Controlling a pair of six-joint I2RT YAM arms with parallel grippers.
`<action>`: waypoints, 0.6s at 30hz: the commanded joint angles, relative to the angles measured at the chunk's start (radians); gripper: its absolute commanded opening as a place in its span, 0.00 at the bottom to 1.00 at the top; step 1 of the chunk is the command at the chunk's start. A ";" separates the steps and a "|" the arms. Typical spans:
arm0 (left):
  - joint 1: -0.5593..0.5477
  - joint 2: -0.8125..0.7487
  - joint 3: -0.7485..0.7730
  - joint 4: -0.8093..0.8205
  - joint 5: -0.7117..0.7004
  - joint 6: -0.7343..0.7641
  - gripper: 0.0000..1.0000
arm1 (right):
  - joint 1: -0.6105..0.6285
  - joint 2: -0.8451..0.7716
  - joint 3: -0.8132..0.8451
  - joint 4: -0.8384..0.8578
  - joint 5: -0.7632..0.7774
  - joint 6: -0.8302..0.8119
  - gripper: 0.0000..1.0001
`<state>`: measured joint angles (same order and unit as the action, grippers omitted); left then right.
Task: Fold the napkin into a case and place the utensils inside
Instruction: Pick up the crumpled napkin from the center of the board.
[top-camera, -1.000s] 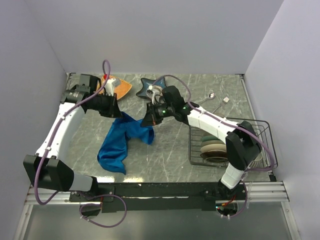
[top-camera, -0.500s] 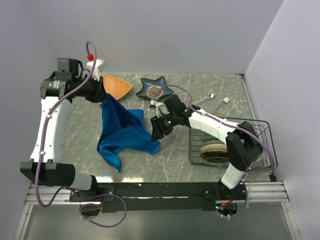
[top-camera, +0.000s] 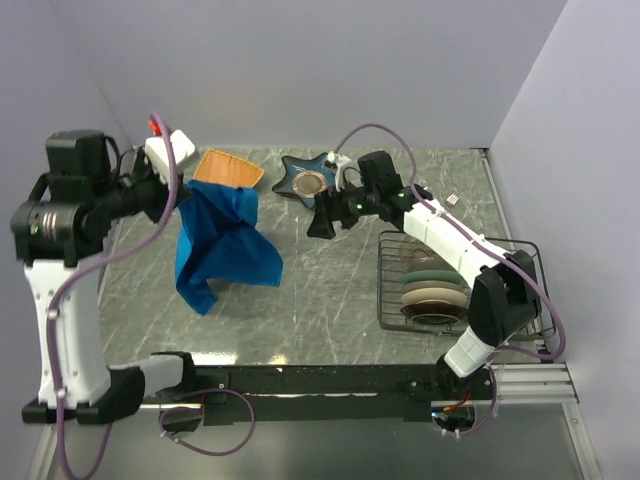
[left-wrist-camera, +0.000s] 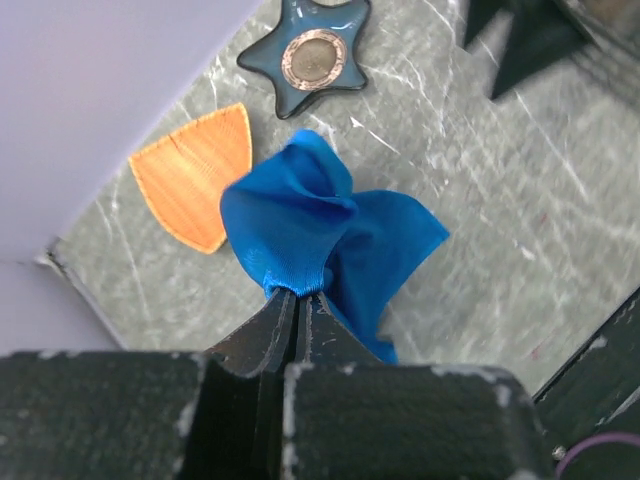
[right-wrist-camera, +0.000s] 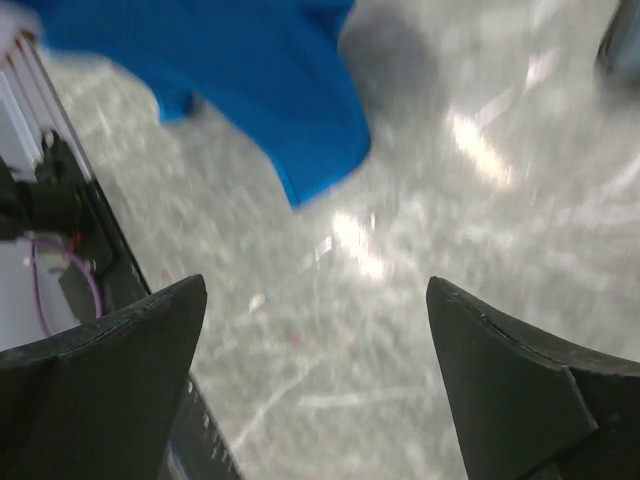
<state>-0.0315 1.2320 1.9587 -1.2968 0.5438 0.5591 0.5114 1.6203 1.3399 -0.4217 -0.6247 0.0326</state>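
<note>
The blue napkin hangs bunched in the air over the left side of the table, its lower folds trailing toward the surface. My left gripper is raised high and shut on the napkin's top edge; the left wrist view shows the cloth pinched between the closed fingers. My right gripper hovers open near the table's middle, apart from the cloth, with only bare table between its fingers. The napkin's corner lies ahead of it. The fork's head shows beyond my right arm; the spoon I cannot make out.
An orange triangular dish and a dark star-shaped dish lie along the far edge. A black wire rack holding stacked bowls stands at the right, under my right arm.
My right gripper let go of the napkin, opened wide and drew back toward the far right. My left arm rose up and to the left, carrying the napkin.
</note>
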 joint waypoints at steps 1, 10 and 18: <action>-0.005 -0.127 -0.103 -0.076 0.106 0.218 0.01 | 0.038 0.018 0.094 0.126 -0.010 -0.006 1.00; -0.041 -0.186 -0.345 0.026 -0.057 0.093 0.01 | 0.116 0.136 0.177 0.081 -0.033 0.027 1.00; -0.022 0.004 -0.310 0.218 -0.228 -0.237 0.01 | 0.138 0.118 0.016 0.187 -0.041 0.017 0.99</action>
<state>-0.0696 1.1767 1.6157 -1.2160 0.4042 0.5037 0.6445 1.7546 1.3891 -0.3099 -0.6491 0.0616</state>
